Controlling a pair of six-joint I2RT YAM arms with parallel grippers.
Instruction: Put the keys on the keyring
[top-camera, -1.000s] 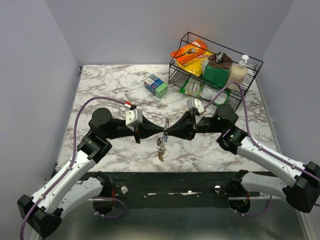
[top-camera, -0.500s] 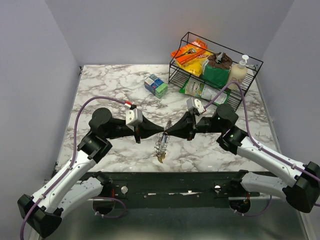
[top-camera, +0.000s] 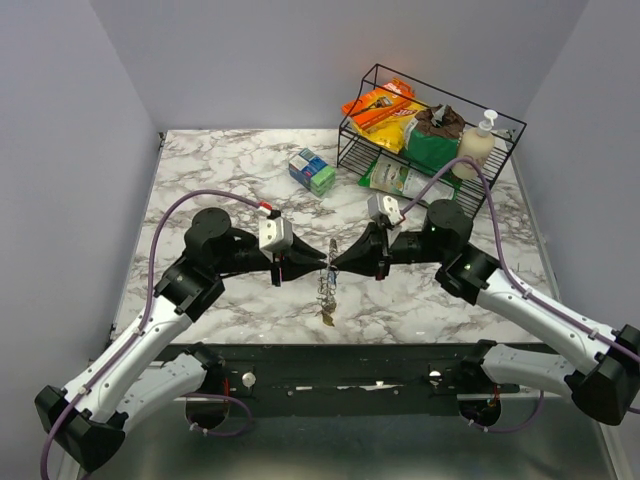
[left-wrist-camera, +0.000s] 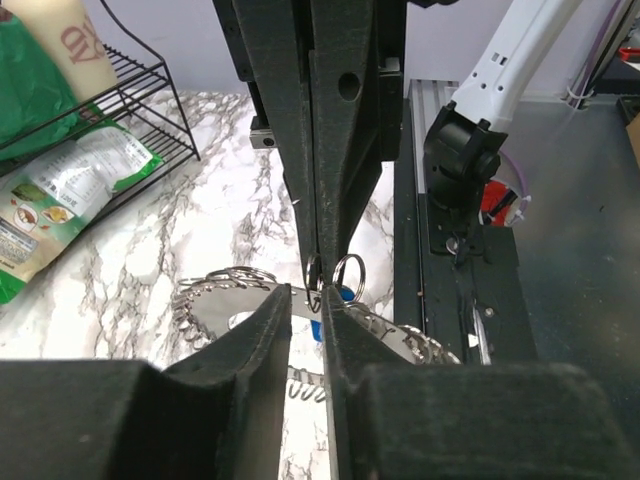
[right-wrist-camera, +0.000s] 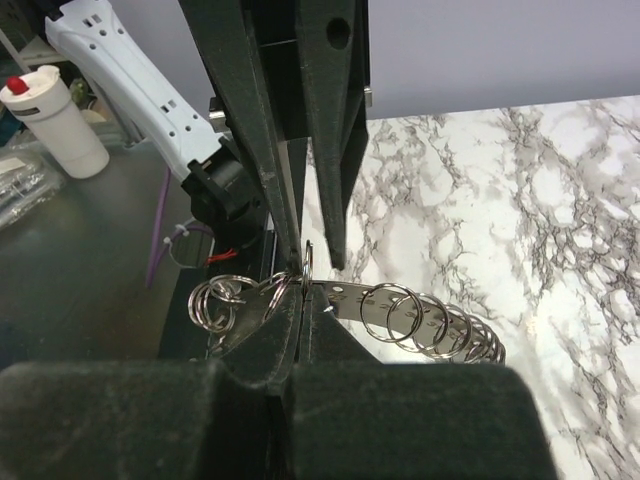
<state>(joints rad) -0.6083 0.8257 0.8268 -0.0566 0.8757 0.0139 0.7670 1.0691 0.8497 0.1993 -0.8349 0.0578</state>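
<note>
The keyring (top-camera: 325, 290), a curved silvery band strung with several small split rings, hangs over the marble between my two grippers at the table's middle. My right gripper (top-camera: 336, 263) is shut on the keyring (right-wrist-camera: 420, 315), its fingertips (right-wrist-camera: 285, 310) pinching the band near its middle. My left gripper (top-camera: 321, 262) faces it, jaws a narrow gap apart around the keyring (left-wrist-camera: 225, 300) without pressing on it. A key's blue head (left-wrist-camera: 319, 328) shows between the left fingers. A yellowish key (top-camera: 324, 318) dangles at the bottom of the bunch.
A black wire rack (top-camera: 520, 128) at the back right holds snack bags and a soap bottle (top-camera: 478, 145). A green-and-white pouch (top-camera: 398, 182) lies at its front. A small coloured box (top-camera: 312, 170) stands behind the grippers. The black rail (top-camera: 350, 365) runs along the near edge.
My left gripper's jaws have parted from shut. The right gripper closed fully on the band. Both wrists stayed at about the same height; the keyring hangs almost where it was.
</note>
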